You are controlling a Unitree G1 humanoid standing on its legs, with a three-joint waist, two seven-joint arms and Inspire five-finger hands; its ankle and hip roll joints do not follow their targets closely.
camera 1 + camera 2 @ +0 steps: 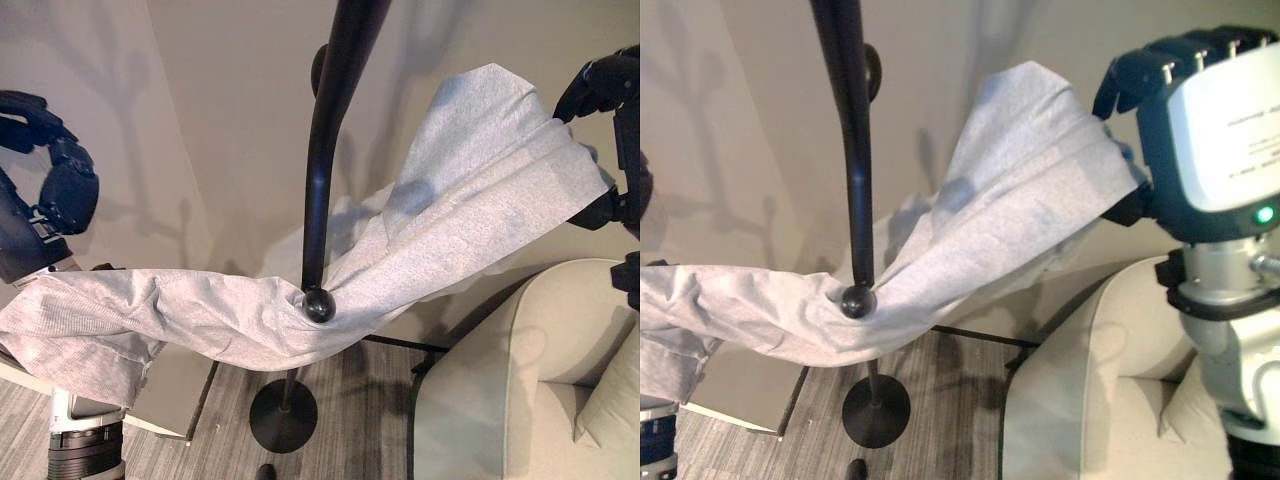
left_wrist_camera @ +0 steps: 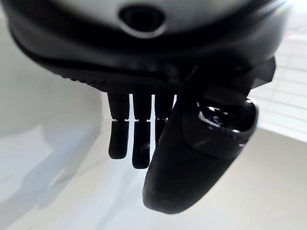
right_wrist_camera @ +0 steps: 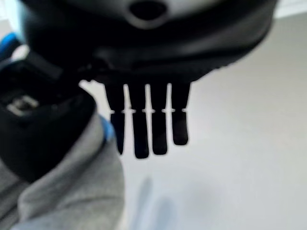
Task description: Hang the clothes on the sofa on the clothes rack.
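A grey garment [image 1: 300,320] is stretched across the clothes rack [image 1: 330,150], its middle caught on a ball-tipped peg [image 1: 319,305] of the black pole. One end is held up high on the right by the right hand [image 1: 600,85], whose thumb is pressed against the cloth while the fingers [image 3: 148,124] are bent towards the thumb, so the hold is a pinch at best. The other end is draped low on the left, over the left forearm. The left hand [image 1: 55,180] is raised above that end and holds nothing; its fingers [image 2: 129,139] are seen curled towards the thumb.

The garment is judged to rest on the peg by a single fold only. If the right end is let go while its weight lies to one side, the cloth could be dragged off the peg and dropped to the floor. A pull from the left forearm, where the cloth is snagged, could do the same. The sofa [image 1: 520,380] stands just beside the rack's base [image 1: 283,415], so a falling end might land there instead.
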